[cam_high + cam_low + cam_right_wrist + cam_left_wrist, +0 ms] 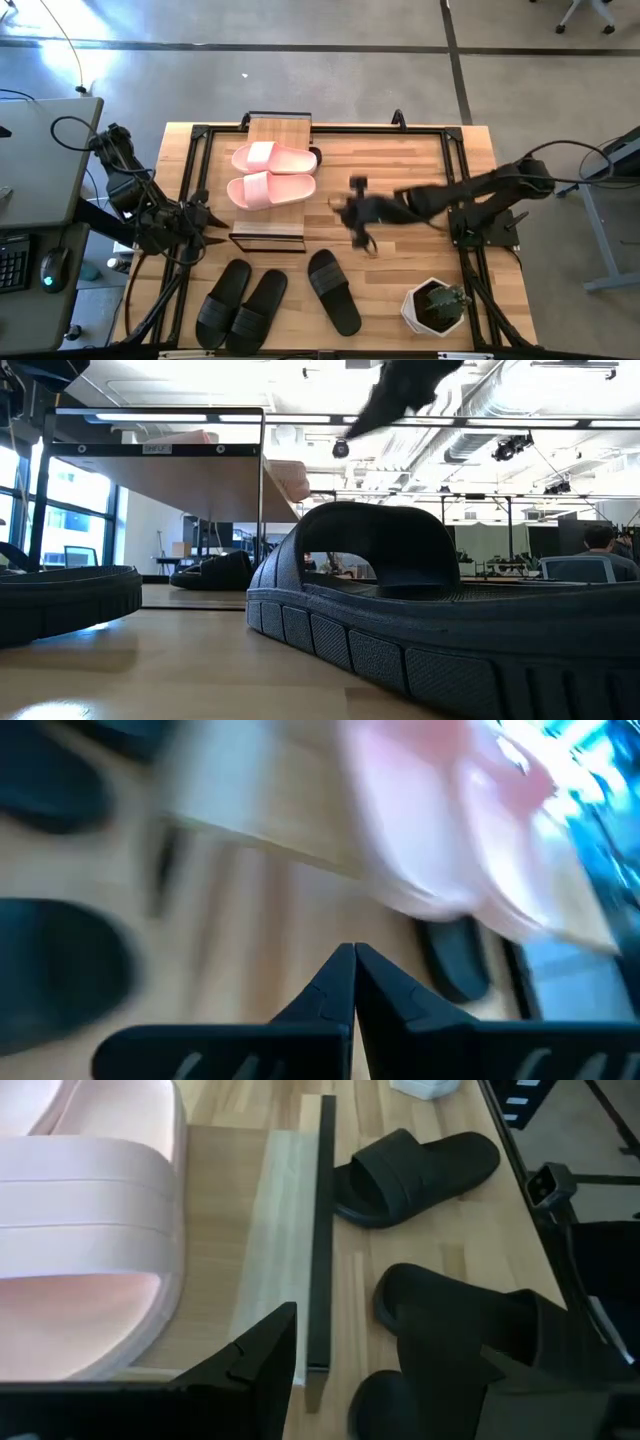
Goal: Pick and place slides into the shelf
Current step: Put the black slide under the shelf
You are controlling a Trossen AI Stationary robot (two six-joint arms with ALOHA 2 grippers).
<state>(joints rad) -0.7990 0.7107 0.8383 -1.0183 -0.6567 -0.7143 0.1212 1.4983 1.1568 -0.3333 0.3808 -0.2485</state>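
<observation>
On top of the shelf point(277, 180) lie the two pale pink slides point(274, 173), side by side, long axes running across the plank, their wide straps toward the left arm's side. No brand or writing can be read on any of them; a small label on the shelf's front edge in the low view is too blurred to make out. Three black slides sit on the table point(400, 160) in front of the shelf: a pair point(241, 304) lying close together and tilted, and a single one point(333, 291) angled the other way, apart from them. What may be another black slide point(213, 572) shows under the shelf in the low view. Bare wood lies right of the shelf, where the right gripper point(360, 236) hangs blurred, fingers pressed together, holding nothing. Left of the shelf waits the left gripper point(212, 226), jaws apart and empty. A potted plant point(437, 305) stands well off.
</observation>
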